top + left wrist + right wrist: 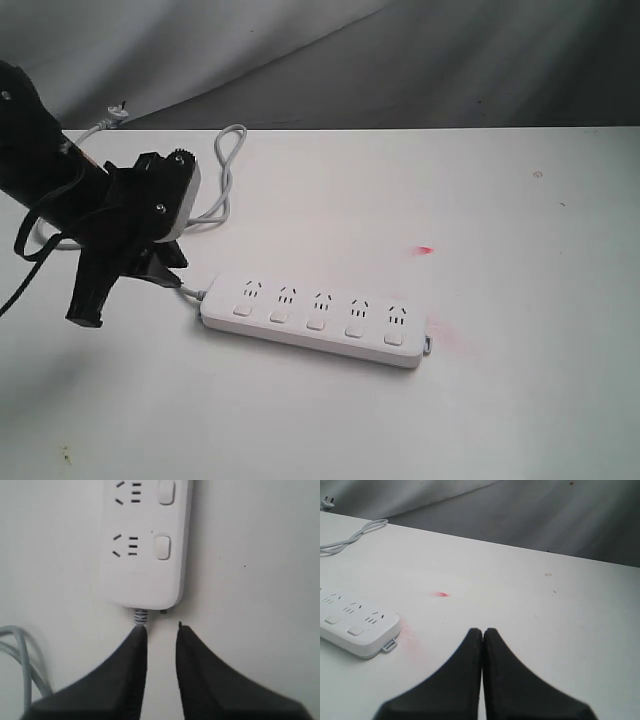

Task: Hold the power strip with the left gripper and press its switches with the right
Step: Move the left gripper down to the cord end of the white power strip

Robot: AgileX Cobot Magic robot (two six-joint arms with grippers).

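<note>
While the power strip (315,318) lies flat on the white bench (500,400) just below the middle of the exterior frame, its five switches (315,323) run in a row along its lower edge, one under each socket group. Its grey cord (226,170) loops toward the upper left. The left end effector (168,265), at frame left, hangs just beside the strip's cord end, its fingers (135,670) released with a narrow empty gap; both tips are still above the cord's ribbed collar. The right end effector (482,631), seen only in its wrist view, is clenched on nothing, apart from the strip's other end. Red smudges (424,250) mark the bench nearby.
</note>
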